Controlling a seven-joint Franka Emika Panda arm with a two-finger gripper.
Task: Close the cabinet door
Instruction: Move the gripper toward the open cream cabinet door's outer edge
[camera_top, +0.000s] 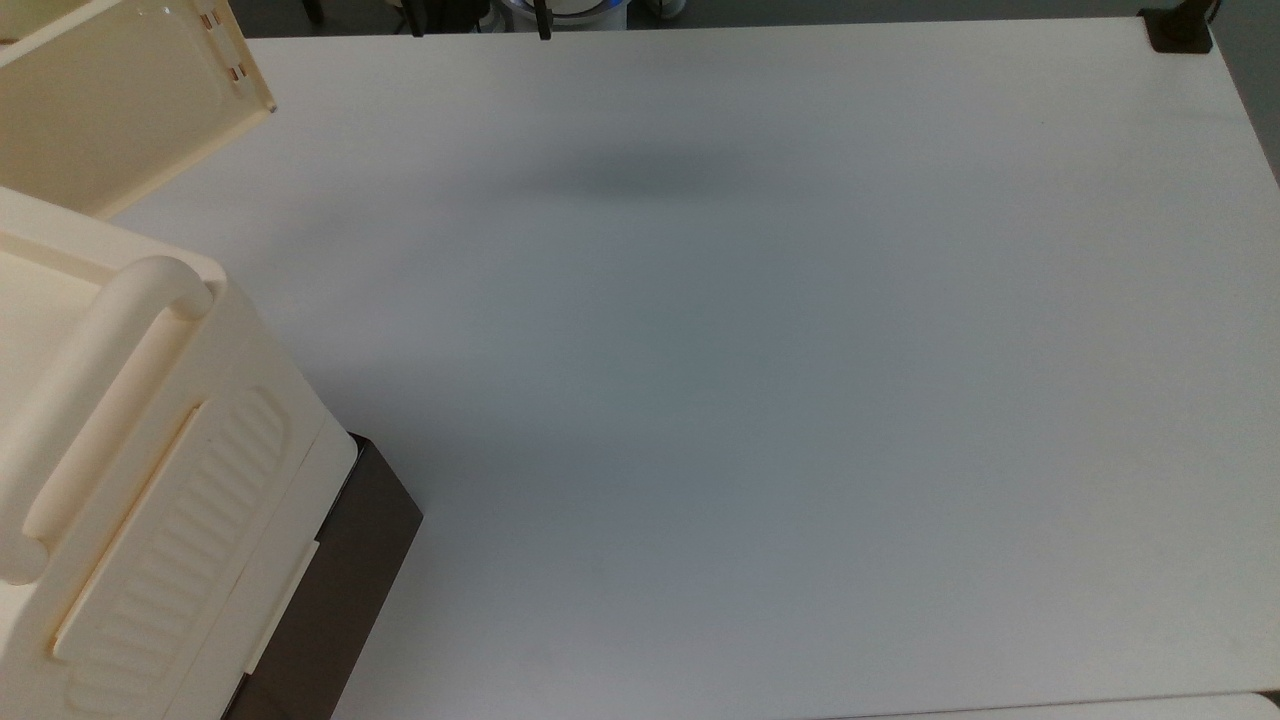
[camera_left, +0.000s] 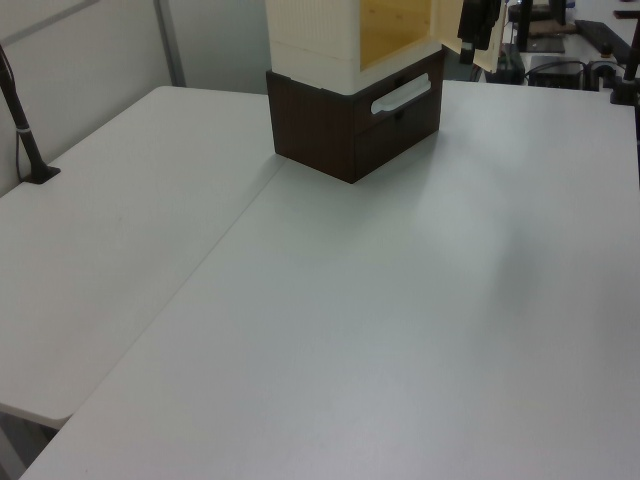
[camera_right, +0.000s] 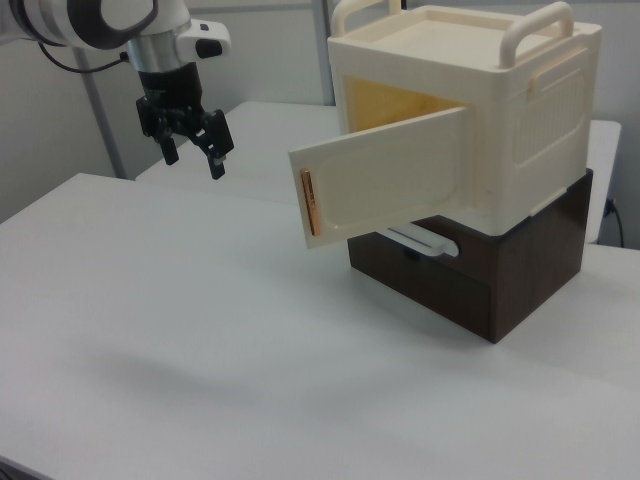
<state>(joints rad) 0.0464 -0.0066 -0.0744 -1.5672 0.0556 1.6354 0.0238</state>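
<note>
in the right view the white table (camera_right: 200, 340) is lying bare in the foreground; further back, toward the right view's right, the cabinet (camera_right: 540, 120) is sitting on its dark brown base (camera_right: 520, 275), with a white drawer handle (camera_right: 425, 240) showing on the front of that base; the cabinet door (camera_right: 385, 175) is standing open, swinging out toward the right view's left, its free edge carrying a brownish strip, and the yellowish inside of the box is showing behind it; two rounded bar handles (camera_right: 540, 25) are arching over the cabinet top; further off, at the right view's upper left, the gripper (camera_right: 193, 152) is hanging above the table with its two black fingers spread apart and holding nothing, well apart from the door's free edge.

in the top view the cabinet (camera_top: 150, 480) is filling the top view's lower left corner, ribbed side wall facing the lower right, and the door (camera_top: 110, 110) is jutting out at the upper left over the table (camera_top: 750, 400).

in the left view the cabinet (camera_left: 320, 40) is standing at the far end of the table (camera_left: 380, 330), the door's edge (camera_left: 490, 40) sticking out to the left view's right.
</note>
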